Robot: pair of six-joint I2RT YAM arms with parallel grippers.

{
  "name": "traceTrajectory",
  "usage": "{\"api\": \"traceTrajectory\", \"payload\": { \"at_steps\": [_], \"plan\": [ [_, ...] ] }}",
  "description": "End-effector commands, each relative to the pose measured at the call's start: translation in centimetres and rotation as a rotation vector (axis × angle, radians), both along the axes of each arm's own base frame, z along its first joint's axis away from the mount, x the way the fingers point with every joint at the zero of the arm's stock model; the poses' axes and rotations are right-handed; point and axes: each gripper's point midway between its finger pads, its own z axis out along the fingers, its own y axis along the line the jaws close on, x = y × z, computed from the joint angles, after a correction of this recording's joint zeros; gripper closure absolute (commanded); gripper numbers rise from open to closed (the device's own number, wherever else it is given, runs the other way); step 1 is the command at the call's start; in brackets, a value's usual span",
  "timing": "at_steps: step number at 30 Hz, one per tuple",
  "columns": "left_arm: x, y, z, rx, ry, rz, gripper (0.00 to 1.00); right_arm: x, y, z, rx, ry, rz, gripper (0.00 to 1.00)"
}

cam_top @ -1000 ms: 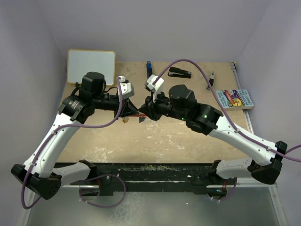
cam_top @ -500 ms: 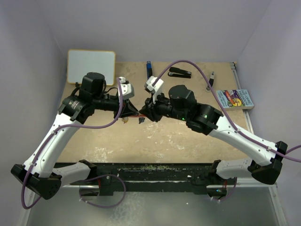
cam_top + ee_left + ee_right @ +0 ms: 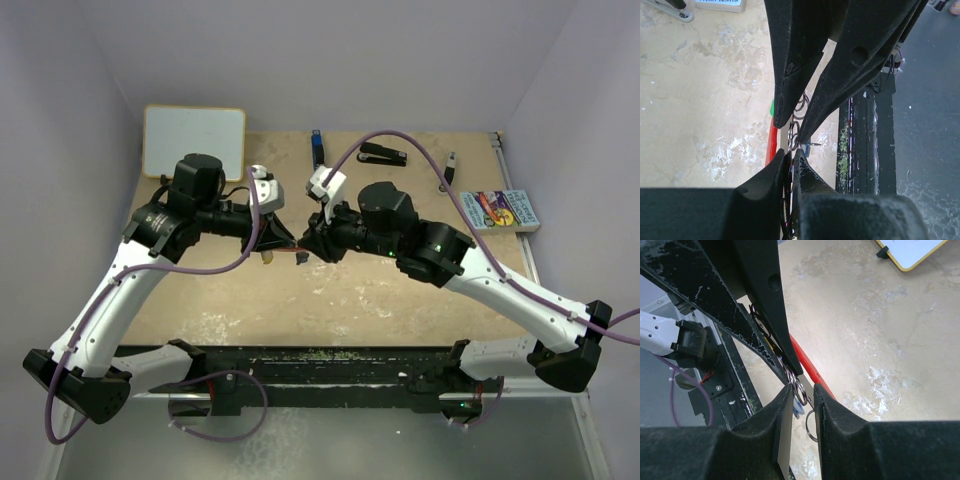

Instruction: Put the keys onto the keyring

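Top view hides most: both grippers meet tip-to-tip over the counter [image 3: 260, 300], well apart from its edges and from the stapler [image 3: 383, 154] at the back. We see the keyring [image 3: 771, 144] as a red sliver w/ silvery rings. L gripper [image 3: 791, 158] is closed to a slit on those rings; R gripper [image 3: 803, 389] is partly open around them. Beneath dangle the keys [image 3: 266, 256], mostly obscured, only a yellow tag clear.

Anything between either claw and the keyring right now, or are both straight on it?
Nothing visible is in the way. The left claw pinches the keyring by its silver rings. The right claw meets it tip to tip, fingers straddling the same rings, grip unclear. The red clip hangs alongside.
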Motion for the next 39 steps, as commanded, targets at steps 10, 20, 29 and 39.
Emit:
{"api": "traceTrajectory", "payload": {
  "at_steps": [10,20,29,39],
  "plan": [
    [-2.1,-0.4,3.2,-0.088,-0.1,-0.139,0.96,-0.3,1.4,1.2,0.035,-0.034,0.072,0.78],
    [-2.3,-0.3,3.2,-0.086,-0.109,-0.146,0.96,-0.5,1.9,0.9,0.041,-0.018,0.098,1.0],
    [-0.5,-0.2,2.9,-0.055,-0.125,-0.061,0.93,-0.8,2.0,0.3,0.085,0.018,0.08,1.0],
    [0.3,-0.2,2.8,-0.049,-0.128,-0.032,0.85,-0.9,1.3,-0.4,0.128,0.049,0.038,1.0]
  ]
}}
